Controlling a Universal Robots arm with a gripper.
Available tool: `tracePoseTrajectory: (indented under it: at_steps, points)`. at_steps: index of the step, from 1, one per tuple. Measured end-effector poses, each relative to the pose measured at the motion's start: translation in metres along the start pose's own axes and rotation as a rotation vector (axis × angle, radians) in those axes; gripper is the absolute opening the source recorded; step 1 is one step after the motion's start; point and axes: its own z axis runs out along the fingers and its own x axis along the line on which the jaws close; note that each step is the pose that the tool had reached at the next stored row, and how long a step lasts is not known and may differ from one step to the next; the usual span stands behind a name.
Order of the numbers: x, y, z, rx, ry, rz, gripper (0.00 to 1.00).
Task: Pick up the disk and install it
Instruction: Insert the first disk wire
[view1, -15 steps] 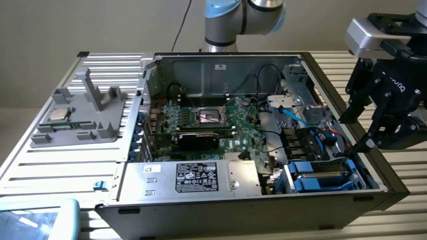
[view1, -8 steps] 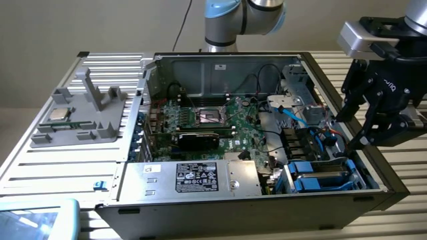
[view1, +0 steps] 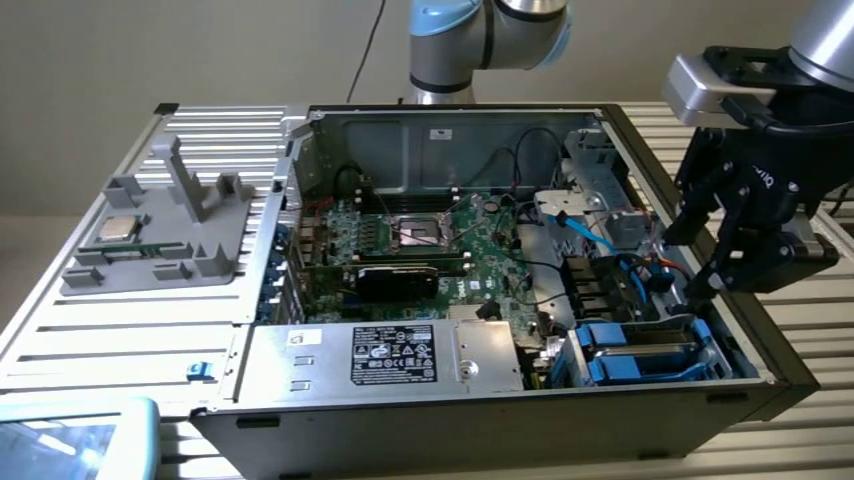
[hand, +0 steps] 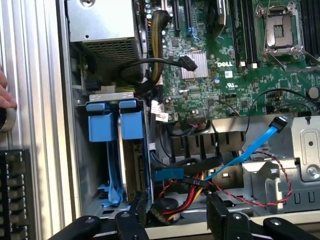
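Note:
The disk (hand: 131, 167) stands on edge in the drive bay at a corner of the open computer case, its silver side showing below a bright blue carrier tab (hand: 132, 120). A second blue carrier (hand: 100, 125) fills the slot beside it. In the exterior view the blue carriers (view1: 638, 352) sit at the case's near corner on that view's right. My gripper (view1: 697, 268) hangs to the side of that bay, open, with nothing between its black fingers (hand: 132, 222). Its fingertips (hand: 220, 220) straddle the cables beside the disk without touching it.
A green motherboard (view1: 427, 240) fills the case's middle. A big silver box with a black label (view1: 387, 355) lies along the near wall. Blue and red cables (hand: 250, 150) run beside the bay. A grey fixture holding a processor chip (view1: 120, 228) stands outside. A hand (hand: 5, 95) rests on the table edge.

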Motion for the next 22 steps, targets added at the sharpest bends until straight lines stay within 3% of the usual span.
tracePoseTrajectory:
  at_steps: [8, 13, 19, 22]
  points:
    - [-0.012, -0.0009, 0.0123, 0.0004, -0.0006, 0.004, 0.60]
    - [-0.012, -0.0009, 0.0138, 0.0068, -0.0024, 0.060, 0.60]
    - [-0.012, 0.0090, 0.0158, 0.0060, -0.0027, 0.075, 0.60]
    - [-0.012, 0.0096, 0.0169, 0.0150, -0.0042, 0.090, 0.60]
